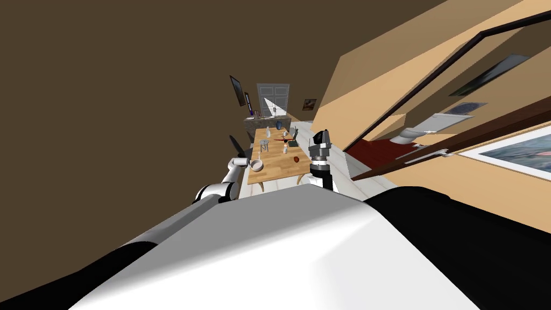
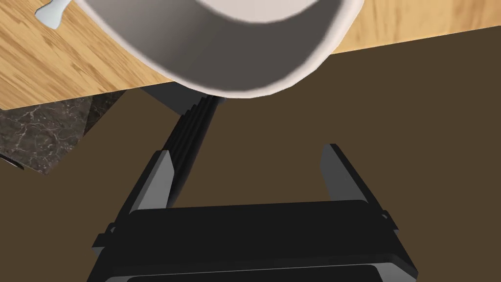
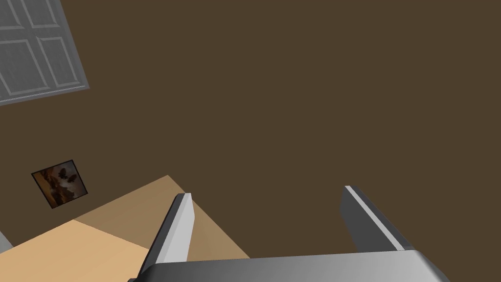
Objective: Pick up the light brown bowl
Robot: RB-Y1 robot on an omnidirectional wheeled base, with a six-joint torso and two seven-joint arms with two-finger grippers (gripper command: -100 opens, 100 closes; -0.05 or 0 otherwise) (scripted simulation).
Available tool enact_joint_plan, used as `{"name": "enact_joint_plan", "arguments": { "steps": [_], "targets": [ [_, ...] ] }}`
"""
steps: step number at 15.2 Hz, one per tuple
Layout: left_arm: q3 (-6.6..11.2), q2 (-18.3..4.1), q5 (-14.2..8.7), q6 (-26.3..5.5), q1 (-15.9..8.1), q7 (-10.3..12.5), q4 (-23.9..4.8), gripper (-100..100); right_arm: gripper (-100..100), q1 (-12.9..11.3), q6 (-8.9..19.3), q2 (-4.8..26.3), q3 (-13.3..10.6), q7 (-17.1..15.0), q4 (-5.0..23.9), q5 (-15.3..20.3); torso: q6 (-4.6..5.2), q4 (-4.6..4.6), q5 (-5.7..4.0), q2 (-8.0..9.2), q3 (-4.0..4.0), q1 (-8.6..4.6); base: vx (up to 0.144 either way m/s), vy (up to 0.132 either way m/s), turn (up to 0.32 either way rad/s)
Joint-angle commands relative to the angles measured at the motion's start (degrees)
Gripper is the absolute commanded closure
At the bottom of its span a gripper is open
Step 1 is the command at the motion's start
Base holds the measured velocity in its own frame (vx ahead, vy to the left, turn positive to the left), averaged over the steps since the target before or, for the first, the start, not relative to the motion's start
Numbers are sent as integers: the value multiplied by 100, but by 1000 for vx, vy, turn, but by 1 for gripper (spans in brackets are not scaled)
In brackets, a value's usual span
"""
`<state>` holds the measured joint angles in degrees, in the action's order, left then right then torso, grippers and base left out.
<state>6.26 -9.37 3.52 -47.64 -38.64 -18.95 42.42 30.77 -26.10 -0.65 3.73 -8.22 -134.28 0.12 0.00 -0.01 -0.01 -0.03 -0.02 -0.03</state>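
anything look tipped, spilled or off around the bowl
Nothing stands out. The bowl sits upright near the edge of the table, by the open left hand, with no spill around it. Things farther along the table are too small to judge.

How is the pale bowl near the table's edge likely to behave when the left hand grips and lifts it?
The bowl looks stiff, with a thick rim, so it should probably keep its shape. Its smooth curved wall may slip between the left hand's thin open fingers. It sits close to the table's edge, so a push could slide it off.
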Motion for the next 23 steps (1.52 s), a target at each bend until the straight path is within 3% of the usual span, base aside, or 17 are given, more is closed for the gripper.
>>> {"name": "enact_joint_plan", "arguments": {
  "steps": [1, 2, 4, 5, 6, 9, 18, 21, 23],
  "targets": [
    [6, 28, 0, -241, -162, -31, -247, -100, 0, 0, 0, 0, 0, 0, 0, 0, 0, 0, 0, 0, 0, 0, 5, -2, -10],
    [13, 71, 6, -405, -357, -64, -377, -100, 0, 0, 0, 0, 0, 0, 0, 0, -1, 0, 0, 0, 0, 0, 0, 0, 0],
    [13, 71, 6, -495, -367, -64, -518, -100, 0, 0, 0, 0, 0, 0, 0, 0, 0, -1, 0, 0, 0, -1, 2, -1, -6],
    [19, 115, 11, -694, -558, -95, -746, -100, 0, 0, 0, 0, 0, 0, 0, 0, -1, -1, 0, 1, 0, 0, 0, 0, 0],
    [19, 115, 11, -733, -558, -95, -772, -100, 0, 0, 0, 0, 0, 0, 0, 0, 0, 0, 0, 1, 0, -1, 0, 0, 0],
    [31, 201, 20, -1099, -896, -148, -1210, -100, 0, 0, 0, 0, 0, 0, 0, 0, -1, 0, 0, 1, 0, 0, 5, -3, -8],
    [48, 387, 34, -1814, -1428, -233, -1928, -100, 0, 0, 0, 0, 0, 0, 0, 0, -1, 0, 0, 2, 1, 0, 1, -1, -2],
    [52, 384, 30, -1763, -1469, -225, -1998, -100, 0, 0, 0, 0, 0, 0, 0, 0, -2, 0, 0, 3, 1, 0, 0, 0, 0],
    [18, 403, 37, -1632, -1335, -197, -2029, -100, 0, 0, 0, 0, 0, 0, 0, 0, -3, -1, 1, 0, -1, 4, 28, 5, -31]
  ]
}}
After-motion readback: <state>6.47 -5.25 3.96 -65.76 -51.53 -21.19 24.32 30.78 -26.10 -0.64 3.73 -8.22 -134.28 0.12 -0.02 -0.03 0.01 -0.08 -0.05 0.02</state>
